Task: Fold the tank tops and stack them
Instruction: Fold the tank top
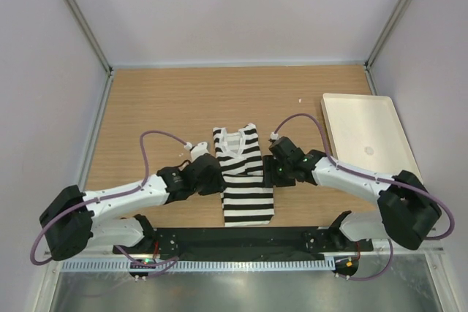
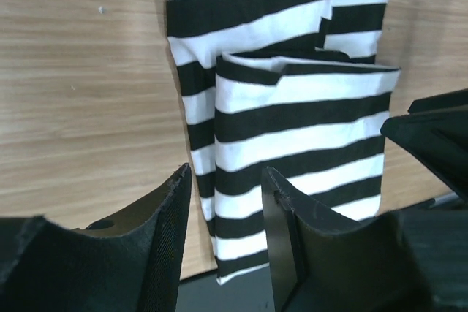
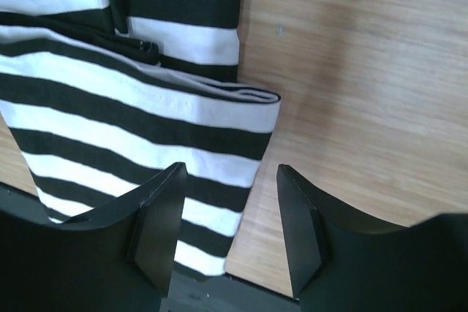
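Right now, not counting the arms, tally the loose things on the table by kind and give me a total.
Striped tank top: 1
White tray: 1
Total: 2
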Motion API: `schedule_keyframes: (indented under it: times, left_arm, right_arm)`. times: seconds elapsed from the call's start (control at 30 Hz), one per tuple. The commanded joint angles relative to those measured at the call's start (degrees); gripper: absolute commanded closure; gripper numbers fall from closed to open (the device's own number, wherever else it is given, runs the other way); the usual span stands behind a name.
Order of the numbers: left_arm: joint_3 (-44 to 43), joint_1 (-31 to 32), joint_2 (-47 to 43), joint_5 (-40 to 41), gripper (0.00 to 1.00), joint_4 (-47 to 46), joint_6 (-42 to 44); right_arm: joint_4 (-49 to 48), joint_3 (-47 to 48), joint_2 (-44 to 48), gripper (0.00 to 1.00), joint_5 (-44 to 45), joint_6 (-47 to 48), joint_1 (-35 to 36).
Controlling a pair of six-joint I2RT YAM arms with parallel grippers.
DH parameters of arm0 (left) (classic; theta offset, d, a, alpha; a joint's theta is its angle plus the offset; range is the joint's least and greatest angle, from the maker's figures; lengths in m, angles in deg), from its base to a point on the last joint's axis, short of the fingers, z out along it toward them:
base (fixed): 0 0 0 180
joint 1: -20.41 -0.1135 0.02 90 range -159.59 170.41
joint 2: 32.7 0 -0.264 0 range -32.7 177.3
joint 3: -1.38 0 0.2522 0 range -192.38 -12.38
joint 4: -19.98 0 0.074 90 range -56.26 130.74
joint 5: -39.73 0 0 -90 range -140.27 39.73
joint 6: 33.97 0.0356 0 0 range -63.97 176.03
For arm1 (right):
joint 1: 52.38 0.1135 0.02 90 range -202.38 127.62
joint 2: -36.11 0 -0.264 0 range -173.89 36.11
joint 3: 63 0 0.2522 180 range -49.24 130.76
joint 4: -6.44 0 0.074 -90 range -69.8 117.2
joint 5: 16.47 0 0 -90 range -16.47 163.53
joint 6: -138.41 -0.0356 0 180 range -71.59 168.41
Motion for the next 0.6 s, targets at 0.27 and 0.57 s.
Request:
schedule_keyframes:
  times: [0.27, 0.57]
  left_arm:
    - [-3.47, -3.27, 11.61, -3.41, 0.56, -10.93, 3.59]
    - [-3.39, -4.94, 12.93, -3.94, 0.94, -12.33, 3.77]
  right_arm:
    - [-9.56, -0.4, -5.74, 0.48, 0.99, -0.75, -2.95]
    - [-10.96, 0.31, -7.76, 0.79, -2.51, 1.27, -4.44]
